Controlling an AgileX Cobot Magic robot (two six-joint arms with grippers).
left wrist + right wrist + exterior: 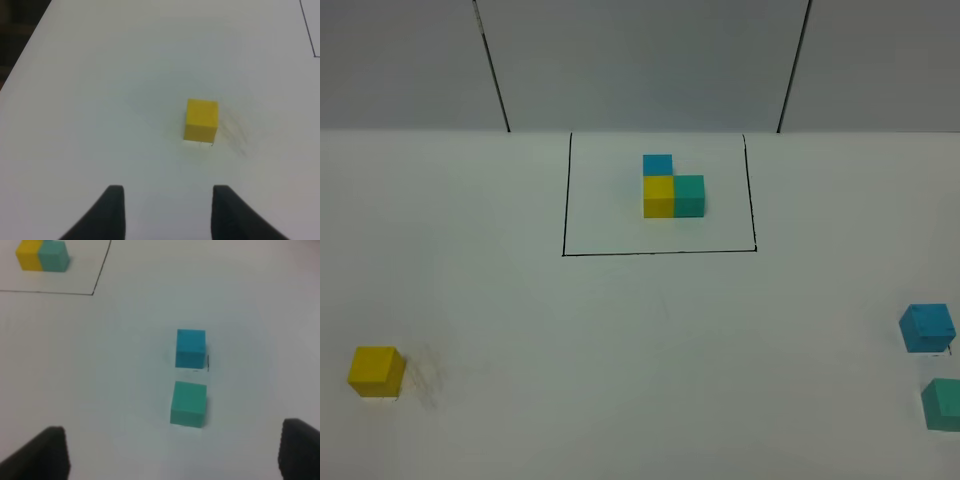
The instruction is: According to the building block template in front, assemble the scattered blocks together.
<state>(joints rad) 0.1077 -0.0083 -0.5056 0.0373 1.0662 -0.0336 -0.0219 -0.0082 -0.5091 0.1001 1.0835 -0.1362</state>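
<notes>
High and closer right-wrist views share the template (665,195).

No readable text, labels, numbers or signs anywhere.

White table (620,330) is carrying 3-cube template (672,187) inside blk drawn rectangle (660,252) at 12 o'clock; yellow cube (375,370) sitting alone at 8; blue cube (927,328) & teal cube (944,404) sitting close at 4, not touching.

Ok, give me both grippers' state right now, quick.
Left gripper: open, holding nothing; the yellow cube lies ahead of it, untouched.
Right gripper: open wide, holding nothing.
</notes>
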